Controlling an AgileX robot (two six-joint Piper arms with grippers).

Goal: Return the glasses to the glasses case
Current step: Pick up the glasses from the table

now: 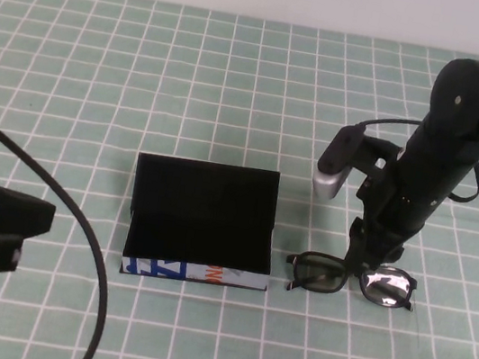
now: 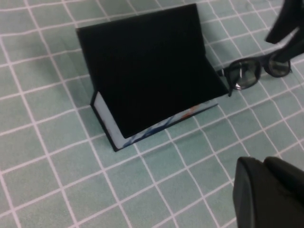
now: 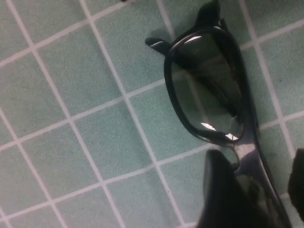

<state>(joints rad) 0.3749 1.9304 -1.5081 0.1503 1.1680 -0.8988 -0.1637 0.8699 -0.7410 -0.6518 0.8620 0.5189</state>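
Glasses case [image 1: 202,219] open at centre of checked surface [image 1: 101,76], lid tipped back toward 12 o'clock, dark interior exposed to receive load. Glasses [image 1: 349,280] on surface just beside case at 3 o'clock. Right claw [image 1: 366,259] down at bridge, fingers [image 3: 223,190] straddling frame, parted; firm hold not evident. Left claw [image 2: 266,190] parked at 8 o'clock, well clear; closed, empty.
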